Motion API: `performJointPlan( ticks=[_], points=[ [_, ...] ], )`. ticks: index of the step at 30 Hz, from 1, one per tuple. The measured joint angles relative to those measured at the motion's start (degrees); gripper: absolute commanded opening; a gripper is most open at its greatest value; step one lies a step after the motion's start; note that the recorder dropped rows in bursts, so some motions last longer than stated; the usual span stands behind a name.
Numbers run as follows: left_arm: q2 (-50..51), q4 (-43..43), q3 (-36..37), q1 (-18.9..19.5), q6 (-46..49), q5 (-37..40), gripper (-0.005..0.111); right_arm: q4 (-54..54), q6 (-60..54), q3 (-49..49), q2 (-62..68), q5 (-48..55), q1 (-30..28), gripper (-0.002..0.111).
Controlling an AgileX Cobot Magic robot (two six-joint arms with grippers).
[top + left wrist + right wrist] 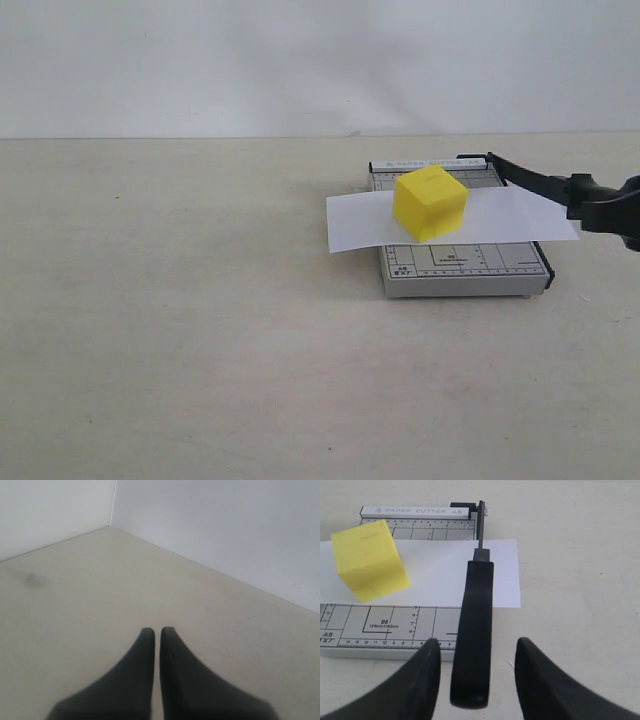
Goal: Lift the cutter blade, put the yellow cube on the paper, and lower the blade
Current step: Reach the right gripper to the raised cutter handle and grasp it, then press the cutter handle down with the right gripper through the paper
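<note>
yellow cube (430, 203) sits on the paper (355, 222), so we judge only lowering is left. right gripper (476, 645) straddles the raised cutter blade (474, 610) handle, jaws spread, not gripping. left gripper (156, 631) clenched empty, parked aside.

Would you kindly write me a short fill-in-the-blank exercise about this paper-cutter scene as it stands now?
1. The small bright yellow cube sits on the white ___ strip across the grey gridded cutter board.
2. The right gripper straddles the thick handle of the long black cutter blade with its jaws ___.
3. The left gripper hangs over the beige table with its jaws ___.
Missing words: paper; open; shut.
</note>
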Motion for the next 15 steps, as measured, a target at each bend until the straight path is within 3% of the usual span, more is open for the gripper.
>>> performJointPlan(
  ticks=[3, 8, 15],
  points=[
    [0.00, 0.00, 0.00, 0.00, 0.00, 0.00, 0.004, 0.00, 0.00, 0.10, 0.09, -1.09, 0.00, 0.040],
    [0.00, 0.00, 0.00, 0.00, 0.00, 0.00, 0.004, 0.00, 0.00, 0.10, 0.09, -2.01, 0.00, 0.000],
    [0.00, 0.00, 0.00, 0.00, 0.00, 0.00, 0.004, 0.14, 0.00, 0.10, 0.09, -1.90, 0.00, 0.000]
  ],
)
